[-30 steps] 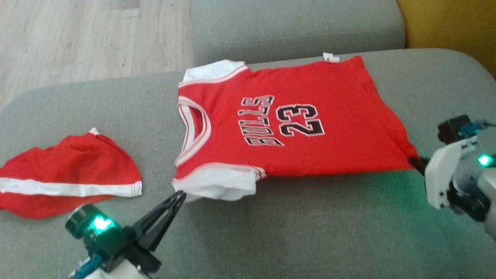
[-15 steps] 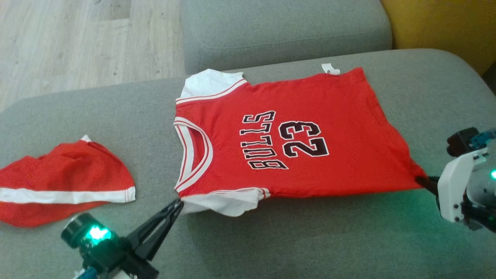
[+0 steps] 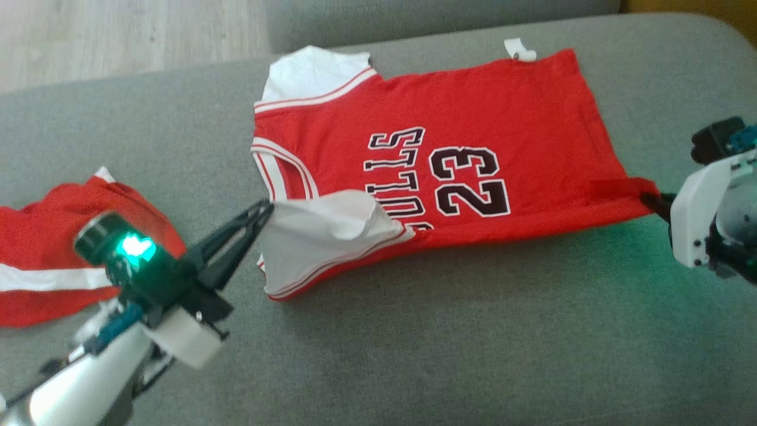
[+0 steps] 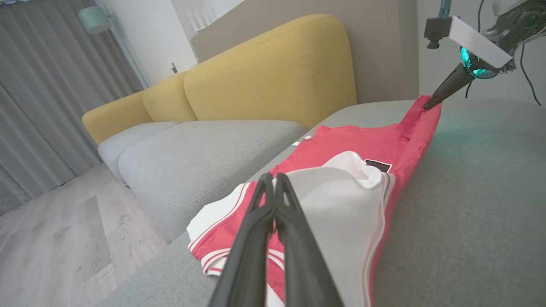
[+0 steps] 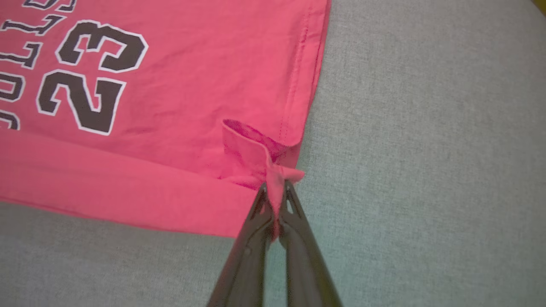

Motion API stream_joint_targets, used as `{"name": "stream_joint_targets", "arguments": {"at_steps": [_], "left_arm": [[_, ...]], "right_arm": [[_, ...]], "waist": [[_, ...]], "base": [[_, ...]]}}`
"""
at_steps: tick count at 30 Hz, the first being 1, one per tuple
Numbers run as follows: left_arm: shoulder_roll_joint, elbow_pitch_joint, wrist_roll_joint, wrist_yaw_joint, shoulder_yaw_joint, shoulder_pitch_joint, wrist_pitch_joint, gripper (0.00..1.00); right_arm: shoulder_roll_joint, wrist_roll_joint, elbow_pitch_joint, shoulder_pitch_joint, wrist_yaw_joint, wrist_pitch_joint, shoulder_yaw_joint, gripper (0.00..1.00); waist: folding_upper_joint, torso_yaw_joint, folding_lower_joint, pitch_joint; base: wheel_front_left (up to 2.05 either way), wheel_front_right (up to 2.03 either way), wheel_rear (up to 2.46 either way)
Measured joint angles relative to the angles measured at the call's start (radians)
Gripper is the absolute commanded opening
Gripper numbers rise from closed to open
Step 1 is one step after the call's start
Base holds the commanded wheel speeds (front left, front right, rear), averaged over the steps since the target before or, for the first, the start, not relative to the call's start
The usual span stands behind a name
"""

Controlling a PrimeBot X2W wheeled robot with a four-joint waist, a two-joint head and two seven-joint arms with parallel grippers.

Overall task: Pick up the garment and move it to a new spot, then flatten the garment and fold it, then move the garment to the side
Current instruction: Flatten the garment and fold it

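Everything rests on a grey upholstered sofa seat (image 3: 414, 355). In the head view, pale wooden floor (image 3: 118, 35) shows beyond its far left edge. At the far left of the seat lies a crumpled second red garment (image 3: 41, 242) with a white stripe, well apart from the red jersey (image 3: 473, 100).

Next comes the left gripper (image 3: 267, 207), its jaws clenched on the edge of the jersey's near white sleeve (image 3: 319, 236). That sleeve is lifted and laid over onto the chest, covering the bottom of the lettering. The jersey lies front up across the middle of the seat, neck to the left and hem to the right, with a dark 23 printed on it. Its far sleeve lies flat, and a small white tag (image 3: 520, 50) sticks out at the far edge.

At the right, the right gripper (image 3: 646, 198) has its jaws clamped on the near hem corner, raised off the seat. The near side edge is turned over in a long strip.

The left wrist view adds the room: a yellow sofa back (image 4: 273, 68) with another grey seat cushion (image 4: 204, 153) below it, grey curtains (image 4: 38, 106), a pale green lamp (image 4: 94, 19) and a white wall. The right wrist view gives the pinch up close, where a tuft of red cloth sticks up between the two fingers, with the hem's stitching just beside it.
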Motion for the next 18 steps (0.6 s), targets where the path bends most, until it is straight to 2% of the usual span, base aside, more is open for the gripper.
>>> {"name": "stream_joint_targets", "arguments": {"at_steps": [11, 18], "left_arm": [[0.031, 0.157, -0.027, 0.0, -0.208, -0.333, 0.0, 0.0], [0.034, 0.26, -0.053, 0.0, -0.335, -0.487, 0.0, 0.0]], "right_arm": [[0.068, -0.033, 0.102, -0.111, 0.0, 0.003, -0.007, 0.0], [0.102, -0.033, 0.151, -0.165, 0.0, 0.002, 0.002, 0.0]], "waist": [[0.0, 0.003, -0.0001, 0.104], [0.0, 0.0, 0.0, 0.157]], "base": [[0.0, 0.0, 0.0], [0.0, 0.0, 0.0]]}}
